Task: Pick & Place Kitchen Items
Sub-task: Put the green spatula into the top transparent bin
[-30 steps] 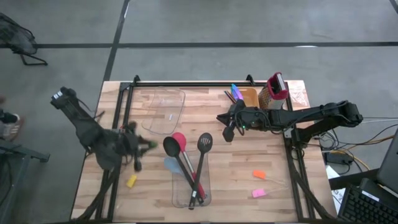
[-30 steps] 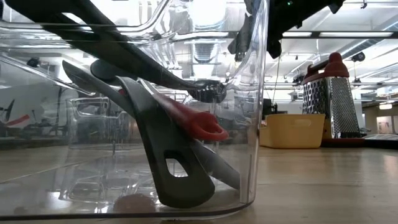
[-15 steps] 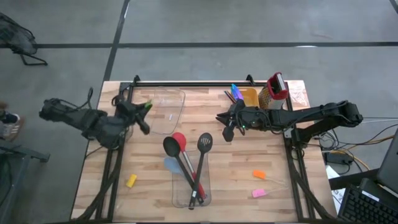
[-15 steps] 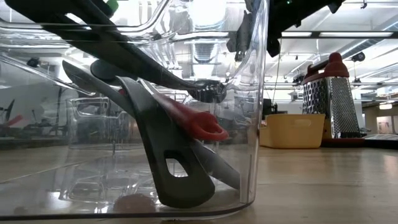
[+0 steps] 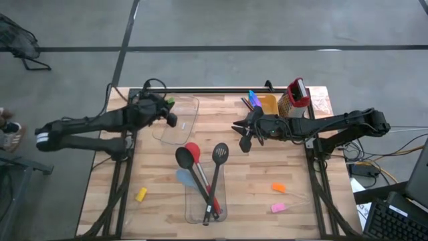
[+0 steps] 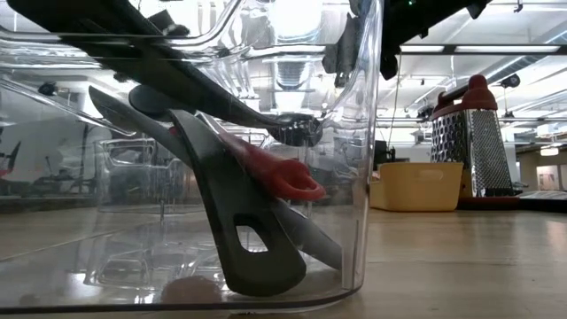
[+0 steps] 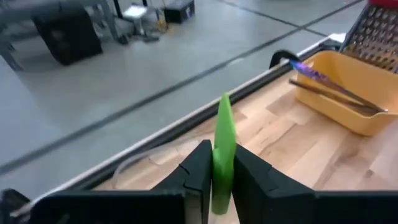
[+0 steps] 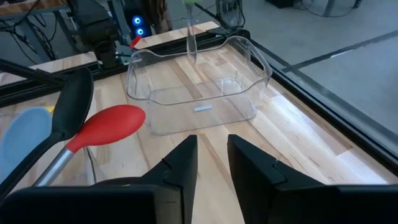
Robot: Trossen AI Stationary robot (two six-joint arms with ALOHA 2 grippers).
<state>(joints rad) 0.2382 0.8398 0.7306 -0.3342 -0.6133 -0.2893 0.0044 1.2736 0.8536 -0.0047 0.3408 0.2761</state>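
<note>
Table [image 5: 294, 167]: wood.
11 o'clock: clear bin [image 5: 180, 120].
6 o'clock: second bin [image 5: 200, 211].
1 o'clock: yellow tray [image 5: 269, 104], grater [image 5: 296, 97].

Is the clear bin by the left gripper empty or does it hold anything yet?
Empty: the clear bin shows only bare walls and floor. The left gripper holds the green chunk.

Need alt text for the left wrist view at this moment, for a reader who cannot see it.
The left gripper pinches an upright green stick between its two dark fingers, above a wooden table. Past it, a yellow bin holds thin purple sticks, with a metal grater behind and grey floor beyond the table's edge.
</note>
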